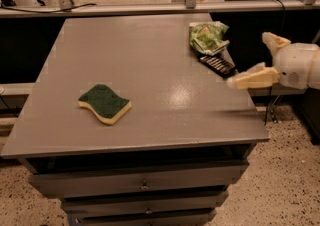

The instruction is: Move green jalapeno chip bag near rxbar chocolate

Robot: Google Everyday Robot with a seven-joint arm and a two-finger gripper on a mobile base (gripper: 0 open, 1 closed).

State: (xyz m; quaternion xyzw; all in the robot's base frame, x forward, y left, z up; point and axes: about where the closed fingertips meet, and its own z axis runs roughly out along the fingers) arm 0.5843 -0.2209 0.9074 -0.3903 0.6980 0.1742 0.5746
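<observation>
The green jalapeno chip bag (207, 37) lies crinkled on the grey table's far right part. The rxbar chocolate (217, 65), a flat black bar with white lettering, lies right in front of the bag, touching or almost touching it, by the table's right edge. My gripper (248, 60) is open and empty. It hovers at the table's right edge, just right of the bar. One pale finger (252, 77) points left over the table edge, and the other (274, 41) sticks up behind it.
A dark green sponge with a yellow base (105, 102) lies on the left front part of the table (150, 70). Drawers sit under the table front. A rail and dark shelving run behind the table. Speckled floor lies on the right.
</observation>
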